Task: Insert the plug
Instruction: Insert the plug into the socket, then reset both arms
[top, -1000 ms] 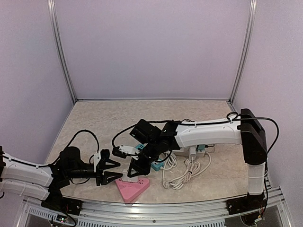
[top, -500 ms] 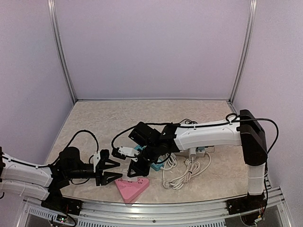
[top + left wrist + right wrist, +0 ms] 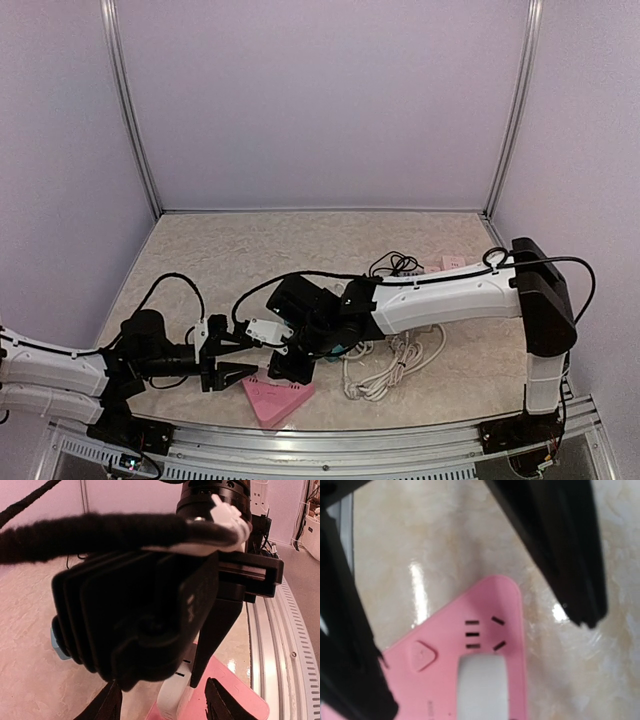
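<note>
A pink triangular power strip (image 3: 275, 398) lies near the table's front edge. In the right wrist view (image 3: 495, 630) its top face shows open slots (image 3: 482, 632) and a raised button (image 3: 422, 655). A white plug (image 3: 482, 690) stands on that face just below the slots; I cannot tell how deep its pins sit. My right gripper (image 3: 485, 665) is nearly closed, one finger on each side of the plug, gripping it. In the top view the right gripper (image 3: 290, 365) hides the plug. My left gripper (image 3: 243, 358) is open and empty, just left of the strip. The left wrist view shows the plug (image 3: 175, 695).
A teal power strip (image 3: 335, 348) lies under the right arm. A coiled white cable (image 3: 385, 365) lies right of it. A black cable loop (image 3: 395, 263) and a pale power strip (image 3: 448, 264) sit further back. The metal table rail (image 3: 400, 432) runs along the front.
The right arm has turned a little, keeping its gripper over the pink strip. The left arm has hardly moved.
</note>
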Robot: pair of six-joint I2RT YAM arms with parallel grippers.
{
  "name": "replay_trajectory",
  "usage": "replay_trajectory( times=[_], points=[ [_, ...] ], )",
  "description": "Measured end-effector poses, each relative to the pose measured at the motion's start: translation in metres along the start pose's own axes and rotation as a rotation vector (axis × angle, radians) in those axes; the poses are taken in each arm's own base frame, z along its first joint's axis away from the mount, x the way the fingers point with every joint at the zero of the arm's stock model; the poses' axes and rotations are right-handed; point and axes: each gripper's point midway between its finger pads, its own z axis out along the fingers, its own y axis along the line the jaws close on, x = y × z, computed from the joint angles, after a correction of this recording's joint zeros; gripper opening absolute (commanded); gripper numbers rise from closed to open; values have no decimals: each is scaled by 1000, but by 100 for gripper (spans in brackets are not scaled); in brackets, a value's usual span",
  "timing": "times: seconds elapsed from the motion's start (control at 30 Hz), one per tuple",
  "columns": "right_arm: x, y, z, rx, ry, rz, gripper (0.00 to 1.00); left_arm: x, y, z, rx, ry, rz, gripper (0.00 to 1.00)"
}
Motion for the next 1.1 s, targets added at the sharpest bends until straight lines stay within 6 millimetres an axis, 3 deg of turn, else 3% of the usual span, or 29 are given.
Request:
replay_trajectory(
  times=[0.17,0.3,0.5,0.63,0.7,0.77,0.9,0.97,1.03,1.1],
  points=[
    [0,0,1,14,-14,22,2,-5,-1,-1,2,-17,16,59],
    [-1,-1,1,18,-19,35,35,-8,-2,-2,2,-28,31,63],
    [32,-6,7,53,74,64,69,-15,-3,-3,4,-50,48,66],
    [33,-6,7,57,79,86,92,-19,-4,-5,3,-64,60,68],
    [30,-6,5,59,67,91,99,-21,-5,-5,5,-71,68,70],
    [28,-6,1,62,49,107,100,-23,-5,-6,5,-79,83,72],
    [15,-16,-26,101,-14,150,100,-28,-6,-10,-3,-93,133,80],
    [3,-32,-49,154,-79,197,100,-32,-1,-13,-30,-102,152,82],
    [-8,-57,-79,228,-159,268,100,-34,16,-20,-108,-103,149,83],
    [-11,-93,-114,324,-242,370,100,-37,49,-32,-243,-96,119,83]
  ],
)
